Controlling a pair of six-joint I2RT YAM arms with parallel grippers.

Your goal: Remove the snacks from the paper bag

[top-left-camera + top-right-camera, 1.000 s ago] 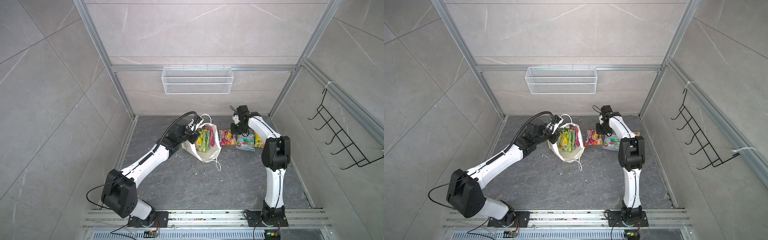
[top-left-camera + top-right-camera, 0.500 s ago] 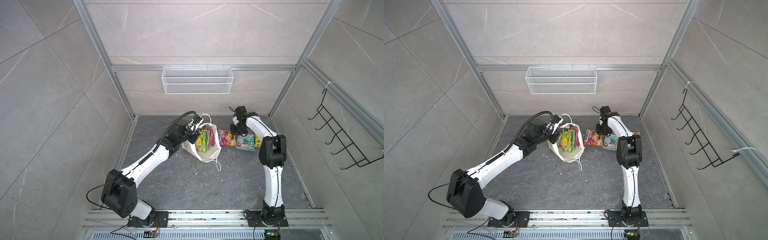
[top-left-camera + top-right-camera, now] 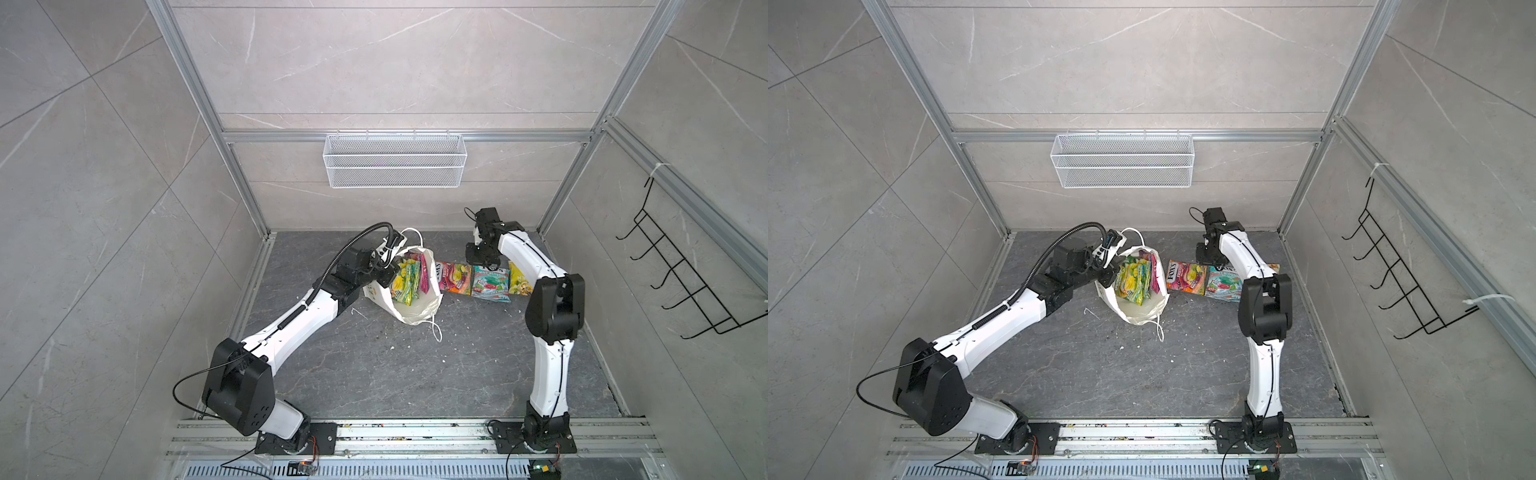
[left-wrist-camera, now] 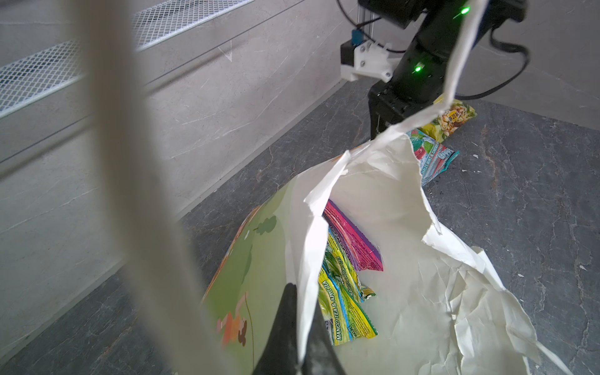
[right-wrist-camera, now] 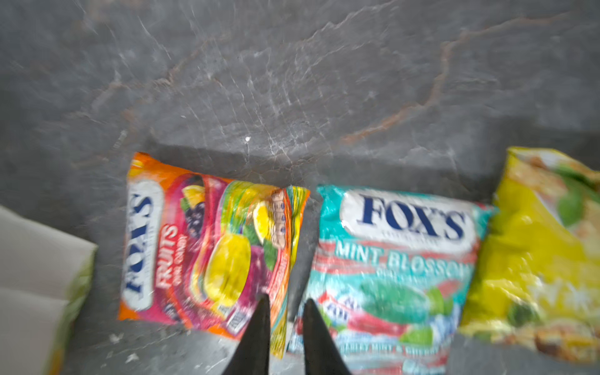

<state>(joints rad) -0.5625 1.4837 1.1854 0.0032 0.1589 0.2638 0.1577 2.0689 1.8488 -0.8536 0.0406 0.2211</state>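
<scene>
Crumpled white paper bag (image 4: 389,259), rim pinched in closed left gripper (image 4: 302,341), yellow-green packet (image 4: 341,302) and purple packet (image 4: 350,240) inside just beyond it, half hidden by bag wall, orange-red packet (image 5: 201,246), teal packet (image 5: 396,269), yellow packet (image 5: 535,253) flat on surface (image 3: 374,374) below right gripper (image 5: 284,324), slightly parted, empty, print blurred

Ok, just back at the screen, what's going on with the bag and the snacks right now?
The left gripper is shut on the rim of the paper bag, holding it open. The right gripper hovers with its fingers slightly apart and empty, above the orange-red packet and the teal packet. Those two and the yellow packet lie on the floor; the yellow-green packet and the purple packet are in the bag.
</scene>
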